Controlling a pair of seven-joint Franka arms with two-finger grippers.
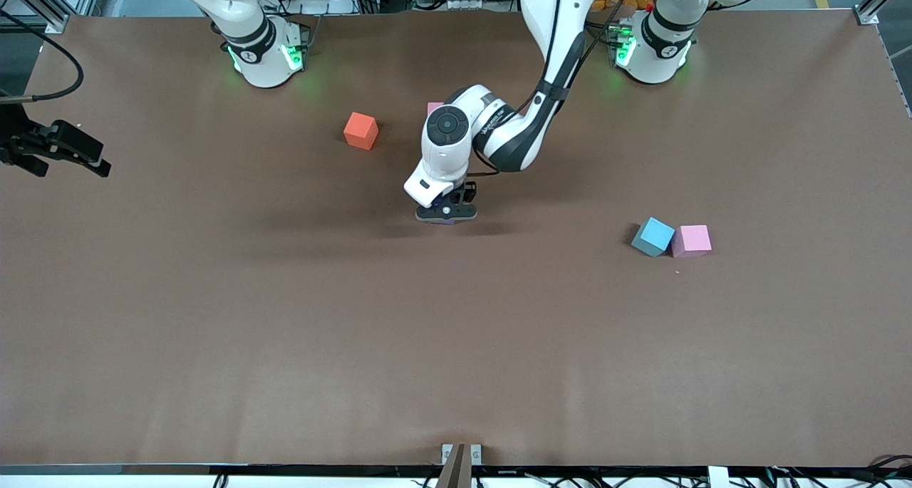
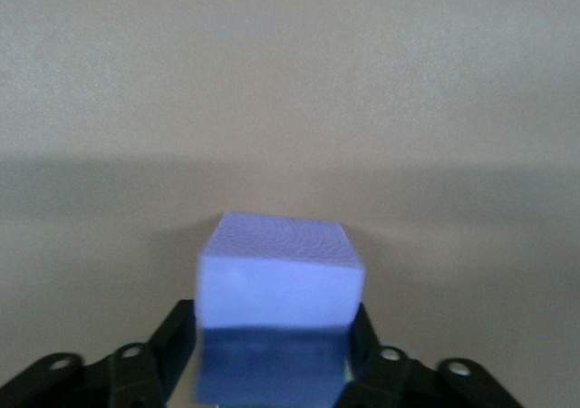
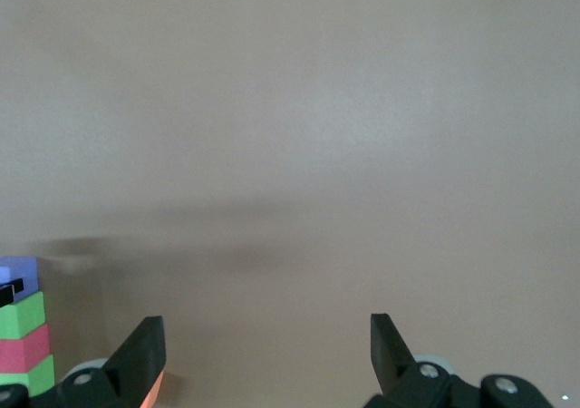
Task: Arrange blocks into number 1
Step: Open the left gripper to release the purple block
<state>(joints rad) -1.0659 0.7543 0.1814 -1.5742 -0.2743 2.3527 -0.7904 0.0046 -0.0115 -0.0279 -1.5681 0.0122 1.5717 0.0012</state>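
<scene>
Brown table [image 1: 214, 331], mid-task: my left arm reaches from its base to the table's centre, and the left gripper [image 1: 447, 214] is down low on the purple block [image 2: 279, 272]. In the left wrist view the block sits square between my jaws. Whether they clamp it or stand just off its sides, I cannot tell.

My right arm waits at its own end of the table. The right gripper [image 3: 267, 335] has its jaws wide apart w/ nothing between them.

From the right wrist view, purple heads a touching line w/ a green block [image 3: 20, 315], the red block [image 3: 23, 349] and a second green block [image 3: 27, 374]. My judgement: that is the stroke of the 1, nearly built.

The light pink block [image 1: 692, 240] is not yet placed. It lies well apart from that line, toward the left arm's end and slightly nearer the front camera, touching the light blue cube [image 1: 653, 236]. It is a cube, so no long axis to favour. The left arm is much the nearer, and the blue neighbour blocks one face, so the grip prob. goes on the free pair.

Hidden: in the front view my left arm covers most of the line. A pink sliver by my left wrist, near the orange cube [image 1: 360, 130], I cannot identify.
</scene>
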